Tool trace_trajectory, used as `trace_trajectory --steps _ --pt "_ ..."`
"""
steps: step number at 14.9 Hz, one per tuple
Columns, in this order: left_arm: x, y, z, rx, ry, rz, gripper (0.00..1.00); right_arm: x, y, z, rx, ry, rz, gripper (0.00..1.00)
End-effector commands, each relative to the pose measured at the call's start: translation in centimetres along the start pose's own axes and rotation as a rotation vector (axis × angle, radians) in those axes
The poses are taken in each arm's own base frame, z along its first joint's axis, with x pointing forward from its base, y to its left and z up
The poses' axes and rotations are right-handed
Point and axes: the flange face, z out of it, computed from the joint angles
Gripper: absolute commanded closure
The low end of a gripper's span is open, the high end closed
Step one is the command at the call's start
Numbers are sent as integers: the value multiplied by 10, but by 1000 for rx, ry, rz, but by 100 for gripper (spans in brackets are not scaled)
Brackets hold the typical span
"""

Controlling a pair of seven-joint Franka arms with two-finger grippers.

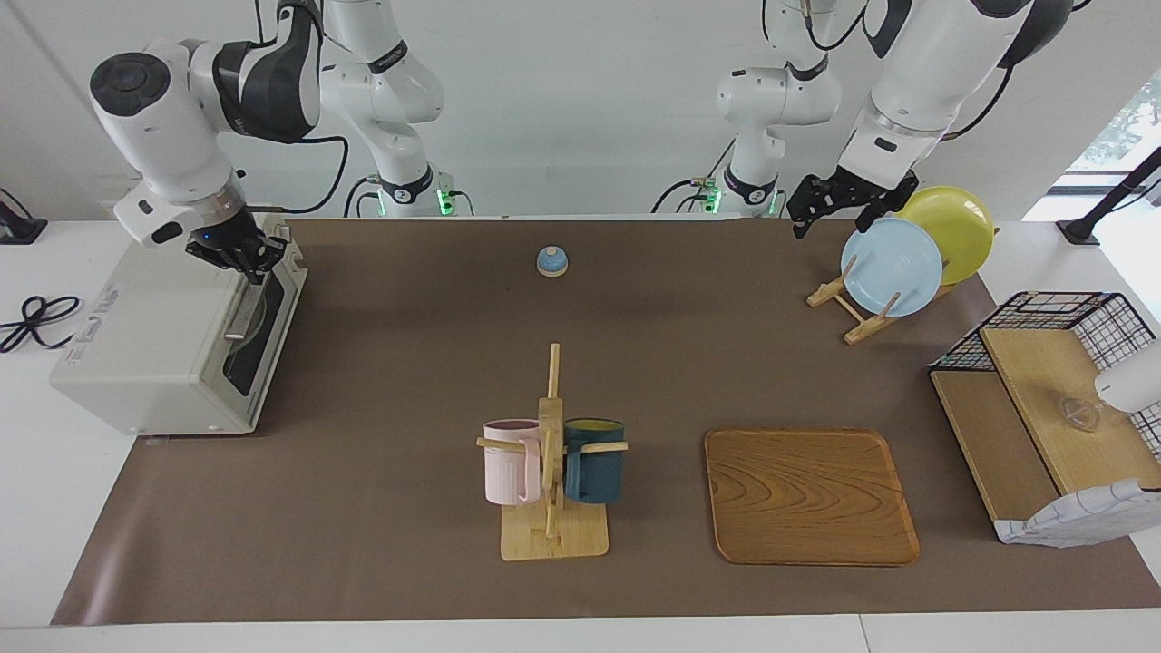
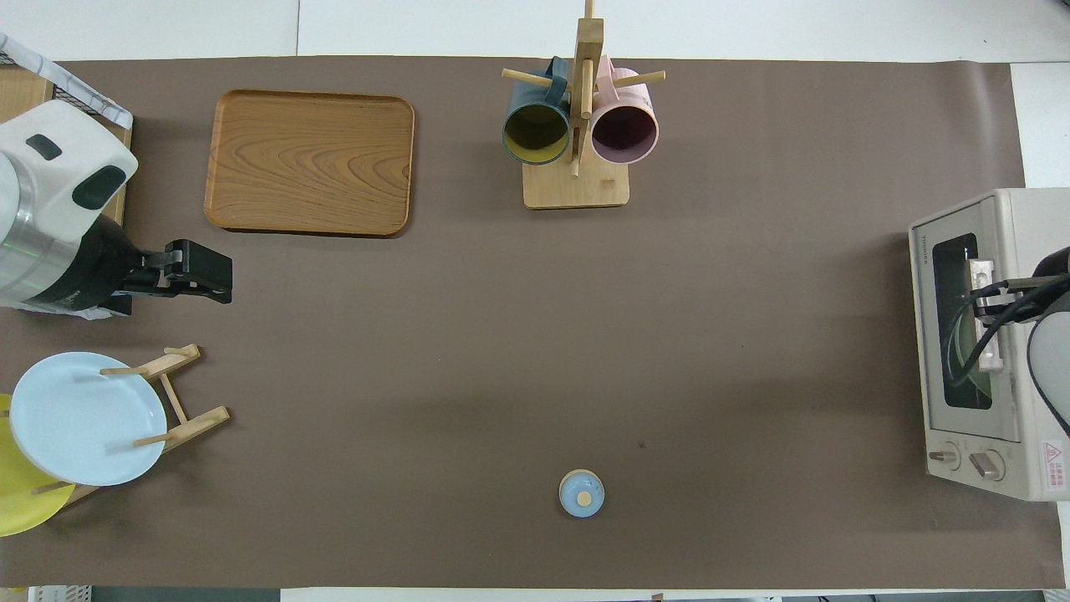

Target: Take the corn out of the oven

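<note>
At the right arm's end of the table stands the oven (image 1: 172, 340), its glass door shut and facing the middle of the table. The right gripper (image 1: 243, 257) is down at the top of that door, at the silver bar handle (image 1: 243, 317), near the handle's middle. The overhead view puts the gripper over the same bar. Whether its jaws have closed round the handle or only stand beside it I cannot tell; the dark fingers merge with the door's edge. The corn cannot be made out. Through the window only a dim round shape shows, so the cob is presumably inside, hidden by the glass.

The left gripper (image 1: 839, 201) waits in the air above the table, between the wooden tray and the plate rack (image 1: 848, 308) with its blue plate (image 1: 892, 266) and yellow plate (image 1: 952, 229). Its jaws look parted and hold nothing.

The step in hand appears to be opening the door, the first of the task. The next move calls for a firm hold on the bar, then a pull that follows the door's hinge arc down and toward the table's middle. A straight tug would likely drag the light oven across the table instead. Only then can a gripper reach in for the cob.
</note>
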Motion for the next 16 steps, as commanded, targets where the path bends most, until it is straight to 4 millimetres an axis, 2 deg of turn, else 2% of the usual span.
trace_trajectory --steps 1,16 --pt "-1 -2 -4 -4 -11 -6 0 0 13 18 -20 3 -14 100" --pt "-2 -2 -5 -4 -11 -5 0 -2 24 53 -36 -17 -96 100"
